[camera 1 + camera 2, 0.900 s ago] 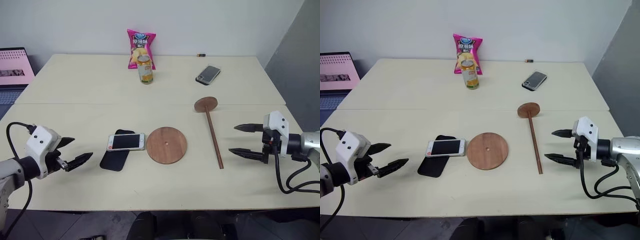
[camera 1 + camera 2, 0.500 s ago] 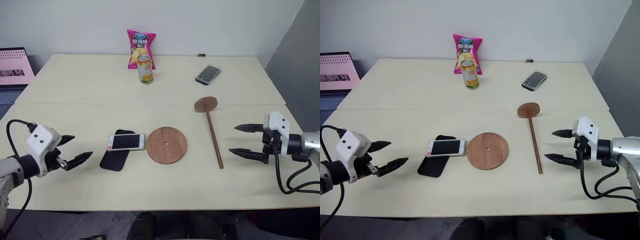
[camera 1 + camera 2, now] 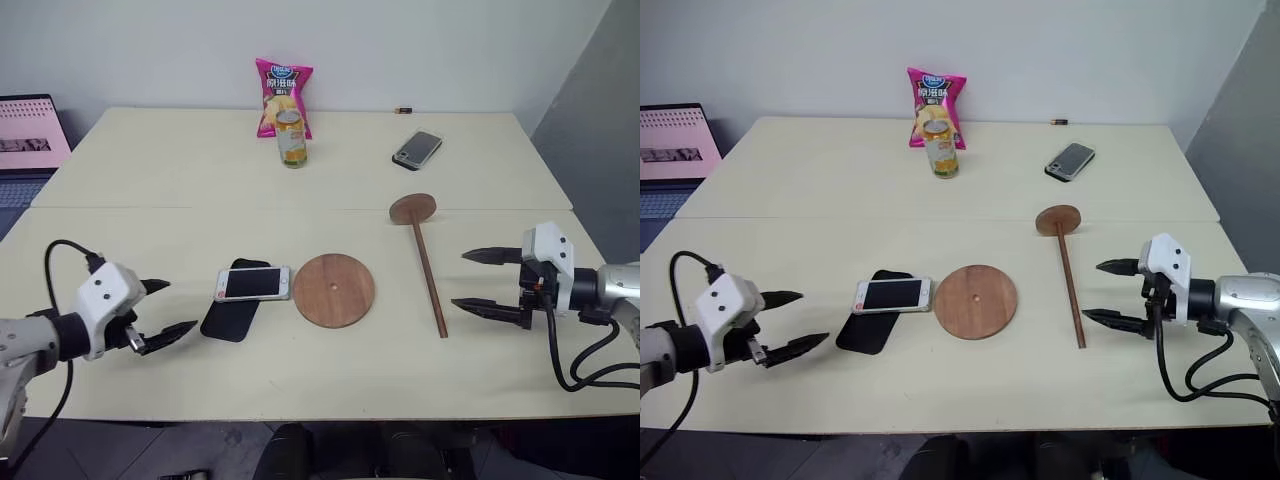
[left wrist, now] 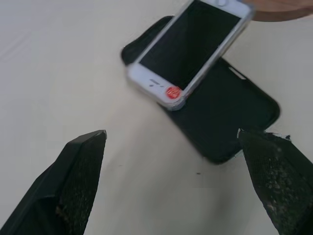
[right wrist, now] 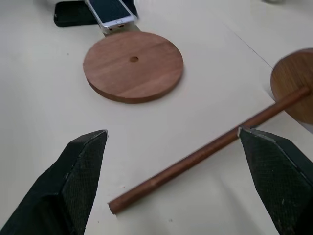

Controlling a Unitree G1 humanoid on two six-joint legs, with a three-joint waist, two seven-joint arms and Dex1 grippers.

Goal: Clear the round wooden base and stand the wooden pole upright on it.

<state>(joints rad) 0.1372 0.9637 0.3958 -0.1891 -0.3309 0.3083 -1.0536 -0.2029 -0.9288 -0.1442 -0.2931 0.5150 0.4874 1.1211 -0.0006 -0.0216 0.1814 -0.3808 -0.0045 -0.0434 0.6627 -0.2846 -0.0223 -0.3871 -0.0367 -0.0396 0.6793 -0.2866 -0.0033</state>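
Just left of the round wooden base (image 3: 333, 290) is a white phone (image 3: 253, 283).

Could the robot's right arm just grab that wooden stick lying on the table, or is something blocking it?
Probably yes. The right gripper is open and hovers just beside the wooden pole, which lies flat on the table with nothing between them.

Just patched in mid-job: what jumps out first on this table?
The round wooden base lies flat mid-table, its left edge close to a white phone that rests partly on a black phone case. To its right the wooden pole lies on its side, disc end toward the far edge. The left gripper and right gripper hover open at either side, holding nothing.
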